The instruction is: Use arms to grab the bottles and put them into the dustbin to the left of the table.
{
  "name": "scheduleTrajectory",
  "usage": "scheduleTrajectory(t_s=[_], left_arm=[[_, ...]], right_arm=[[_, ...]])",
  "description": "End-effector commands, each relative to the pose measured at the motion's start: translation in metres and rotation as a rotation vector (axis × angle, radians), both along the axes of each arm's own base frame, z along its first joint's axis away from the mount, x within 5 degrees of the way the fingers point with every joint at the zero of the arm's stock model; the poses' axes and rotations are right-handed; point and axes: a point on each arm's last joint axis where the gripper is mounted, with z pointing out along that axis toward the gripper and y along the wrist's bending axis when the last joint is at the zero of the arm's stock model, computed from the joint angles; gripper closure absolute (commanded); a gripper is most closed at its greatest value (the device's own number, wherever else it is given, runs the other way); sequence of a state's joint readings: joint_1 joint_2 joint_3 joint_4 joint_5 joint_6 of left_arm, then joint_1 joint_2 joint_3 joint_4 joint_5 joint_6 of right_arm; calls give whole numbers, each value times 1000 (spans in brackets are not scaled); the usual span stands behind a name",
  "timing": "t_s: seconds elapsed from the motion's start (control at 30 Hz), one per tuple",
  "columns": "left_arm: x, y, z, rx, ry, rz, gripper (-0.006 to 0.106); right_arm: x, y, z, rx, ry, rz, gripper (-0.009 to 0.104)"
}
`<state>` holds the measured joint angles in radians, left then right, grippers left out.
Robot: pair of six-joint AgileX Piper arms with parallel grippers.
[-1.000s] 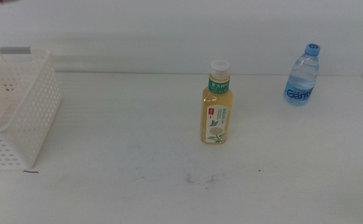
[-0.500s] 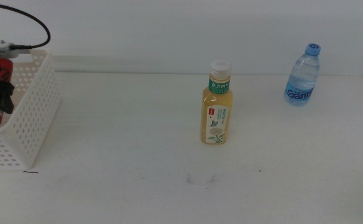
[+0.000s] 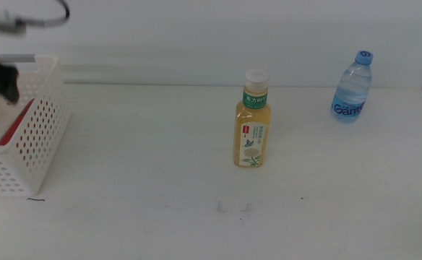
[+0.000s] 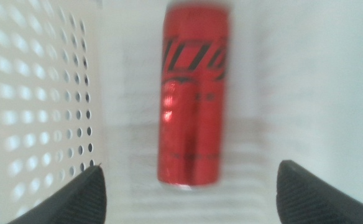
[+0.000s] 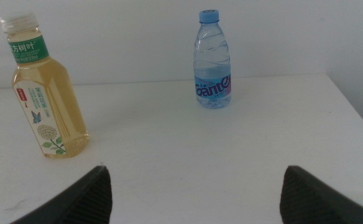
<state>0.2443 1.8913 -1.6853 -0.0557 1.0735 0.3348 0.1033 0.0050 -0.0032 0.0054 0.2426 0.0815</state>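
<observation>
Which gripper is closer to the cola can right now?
Left. The left gripper hangs open directly above the cola can lying in the dustbin. The right gripper is open too, far off, facing the tea bottle and water bottle.

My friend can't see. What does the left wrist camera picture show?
A slim red cola can lies on its side on the floor of the white dustbin, whose hole-dotted wall runs beside it. The left pincer is above it, jaws wide open and holding nothing. The picture is a bit blurry.
</observation>
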Motion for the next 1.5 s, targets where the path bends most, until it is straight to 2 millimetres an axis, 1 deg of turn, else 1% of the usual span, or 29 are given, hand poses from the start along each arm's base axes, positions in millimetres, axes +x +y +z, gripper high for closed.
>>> scheduleTrajectory(t_s=[0.0, 0.07, 0.17, 0.3, 0.37, 0.43, 0.5, 0.6, 0.7, 0.73, 0.77, 0.97, 1.03, 1.1, 1.17, 1.3, 1.47], left_arm=[[-24, -23, 52, -16, -87, -20, 7], [-46, -44, 85, -35, -141, -67, 7], [-79, -77, 126, -47, -226, -152, 7], [-125, -120, 166, -62, -356, -295, 7], [-149, -138, 177, -77, -431, -357, 7], [-168, -150, 176, -103, -500, -390, 7], [-185, -158, 170, -124, -570, -415, 7], [-209, -165, 151, -160, -687, -446, 7], [-222, -167, 121, -185, -825, -449, 7], [-224, -167, 105, -188, -840, -447, 7], [-227, -167, 93, -196, -901, -446, 7], [-243, -172, -5, -265, -1077, -423, 7], [-250, -173, -33, -286, -1133, -425, 7], [-255, -175, -60, -303, -1119, -432, 7], [-253, -182, -78, -324, -1080, -445, 7], [-238, -203, -100, -358, -1008, -509, 7], [-205, -233, -115, -477, -1030, -497, 7]], right_arm=[[0, 0, 0, -6, -13, -6, 6], [0, 0, 0, -6, -13, -6, 6], [0, 0, 0, -6, -13, -6, 6], [0, 0, 0, -6, -13, -6, 6], [0, 0, 0, -6, -13, -6, 6], [0, 0, 0, -6, -13, -6, 6], [0, 0, 0, -6, -13, -6, 6], [0, 0, 0, -6, -13, -6, 6], [0, 0, 0, -6, -13, -6, 6], [0, 0, 0, -6, -13, -6, 6], [0, 0, 0, -6, -13, -6, 6], [0, 0, 0, -6, -13, -6, 6], [0, 0, 0, -6, -13, -6, 6], [0, 0, 0, -4, -13, -6, 6], [0, 0, 0, -4, -13, -6, 6], [0, 0, 0, -4, -13, -6, 6], [0, 0, 0, -4, -13, -6, 6]])
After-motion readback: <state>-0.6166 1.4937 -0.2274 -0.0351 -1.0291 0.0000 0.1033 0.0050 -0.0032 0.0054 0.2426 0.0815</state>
